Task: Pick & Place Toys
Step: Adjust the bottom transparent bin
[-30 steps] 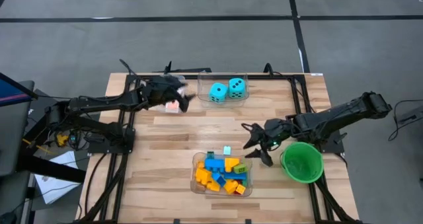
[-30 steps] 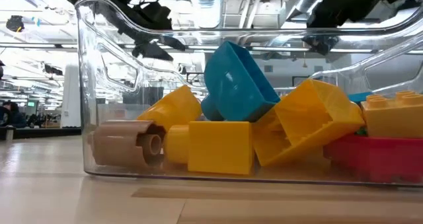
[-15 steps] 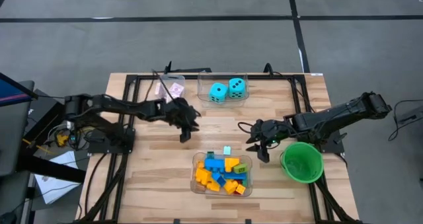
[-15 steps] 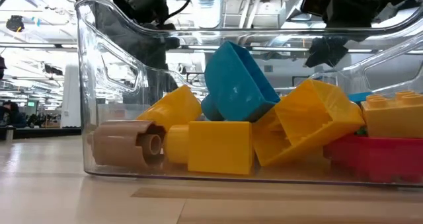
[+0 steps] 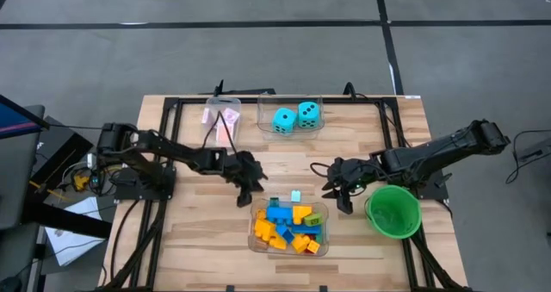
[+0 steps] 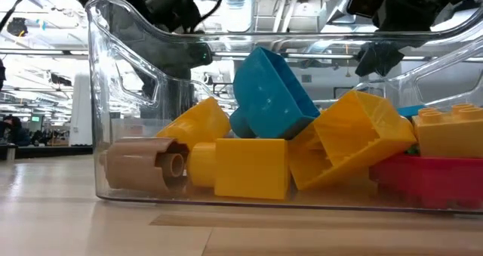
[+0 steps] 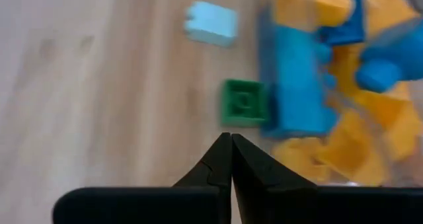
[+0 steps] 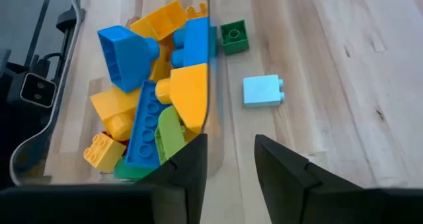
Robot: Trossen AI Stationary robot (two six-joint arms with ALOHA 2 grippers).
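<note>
Reaching toward a clear tub of bricks (image 5: 289, 225) from both sides, two dark robot arms work over a wooden table (image 5: 207, 240).

The left gripper (image 5: 248, 189) hangs just beside the tub's far left corner, its fingers (image 7: 228, 164) clenched together on nothing. The right gripper (image 5: 337, 191) sits near the tub's right side, fingers (image 8: 277, 168) slightly parted and empty. A light blue brick (image 5: 295, 195) and a small green brick (image 5: 274, 202) lie on the table just outside the tub's far edge. Two cyan dice (image 5: 296, 116) sit in another clear tub (image 5: 291, 130) at the far edge, pink blocks (image 5: 220, 120) in a tub beside it. A green bowl (image 5: 394, 211) stands at the right.
</note>
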